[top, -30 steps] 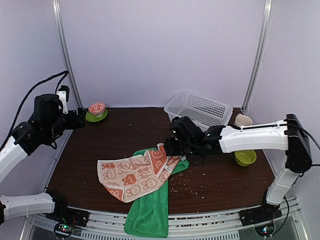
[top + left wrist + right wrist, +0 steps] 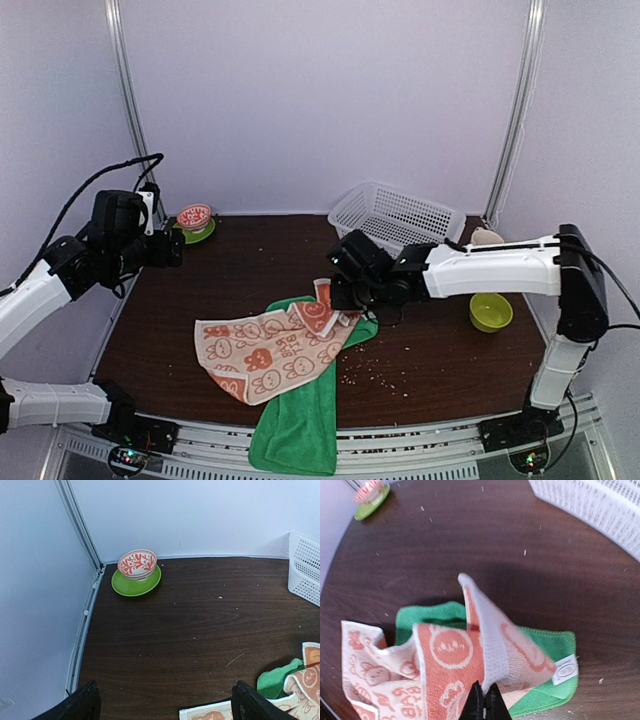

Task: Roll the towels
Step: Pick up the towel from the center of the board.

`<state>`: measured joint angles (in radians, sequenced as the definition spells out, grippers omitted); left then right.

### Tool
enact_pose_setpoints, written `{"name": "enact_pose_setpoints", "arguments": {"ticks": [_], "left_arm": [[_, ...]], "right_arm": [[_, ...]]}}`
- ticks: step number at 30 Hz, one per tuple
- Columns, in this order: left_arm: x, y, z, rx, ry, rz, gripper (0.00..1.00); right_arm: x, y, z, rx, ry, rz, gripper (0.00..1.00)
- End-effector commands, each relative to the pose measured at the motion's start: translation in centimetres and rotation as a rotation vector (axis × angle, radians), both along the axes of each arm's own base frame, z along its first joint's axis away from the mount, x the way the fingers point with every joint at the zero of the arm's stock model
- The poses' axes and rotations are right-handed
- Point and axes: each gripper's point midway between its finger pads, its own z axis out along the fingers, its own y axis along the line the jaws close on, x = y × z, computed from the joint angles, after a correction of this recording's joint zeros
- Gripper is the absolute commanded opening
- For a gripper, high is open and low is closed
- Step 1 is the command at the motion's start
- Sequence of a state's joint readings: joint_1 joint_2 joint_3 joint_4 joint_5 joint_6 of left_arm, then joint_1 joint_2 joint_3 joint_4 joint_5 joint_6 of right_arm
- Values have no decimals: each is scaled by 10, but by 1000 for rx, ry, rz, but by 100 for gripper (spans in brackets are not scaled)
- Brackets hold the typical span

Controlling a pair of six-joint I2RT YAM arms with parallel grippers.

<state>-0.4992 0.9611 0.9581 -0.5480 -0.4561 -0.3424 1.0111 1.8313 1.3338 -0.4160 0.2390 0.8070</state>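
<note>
Now the right end effector [image 2: 484, 695] has clamped shut on an edge of the peach-orange bunny-printed towel [image 2: 270, 355], lying over the bright green plush towel [image 2: 300, 430] near the white lattice basket [image 2: 395, 220], so rolling can likely begin; the left end effector [image 2: 167, 707] hangs released.

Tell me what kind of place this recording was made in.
Likely a lab robot cell rather than a home: a dark wood table walled by plain white panels on metal posts, with staged household props such as a white basket and a bunny towel.
</note>
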Motion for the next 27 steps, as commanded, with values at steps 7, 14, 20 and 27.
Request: {"name": "enact_pose_setpoints", "arguments": {"ticks": [7, 14, 20, 27], "left_arm": [[4, -25, 8, -48, -2, -105, 92], [-2, -86, -37, -178, 137, -259, 88], [-8, -165, -89, -194, 252, -371, 87], [-13, -226, -132, -137, 373, -418, 87]], "right_arm": [[-1, -126, 210, 43, -425, -140, 0], [-52, -200, 247, 148, -569, -128, 0], [-78, -191, 232, 280, -583, 30, 0], [-107, -219, 304, 352, -736, 84, 0]]}}
